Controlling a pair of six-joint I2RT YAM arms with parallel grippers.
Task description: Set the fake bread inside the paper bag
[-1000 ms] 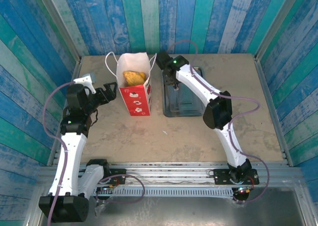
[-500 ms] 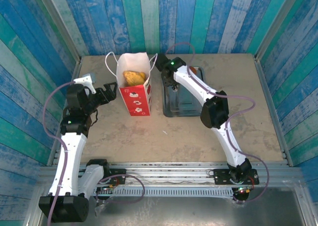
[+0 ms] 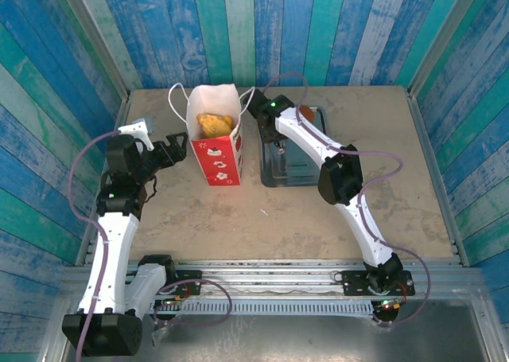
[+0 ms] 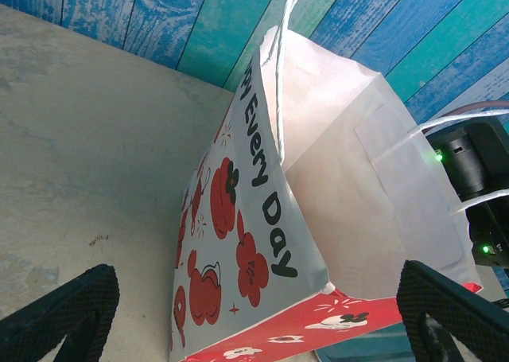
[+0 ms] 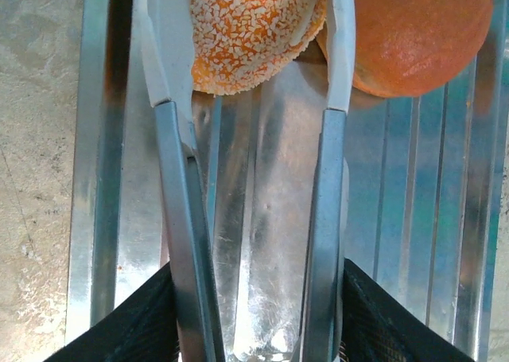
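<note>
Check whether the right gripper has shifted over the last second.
Yes. The right gripper has lowered slightly over the far end of the tray, uncovering an orange bun beside it.

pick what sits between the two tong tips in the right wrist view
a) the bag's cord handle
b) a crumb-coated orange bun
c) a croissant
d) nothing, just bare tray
b: the crumb-coated orange bun lies between the two tips of the tongs on the metal tray, with a smooth orange bun right beside it.
</note>
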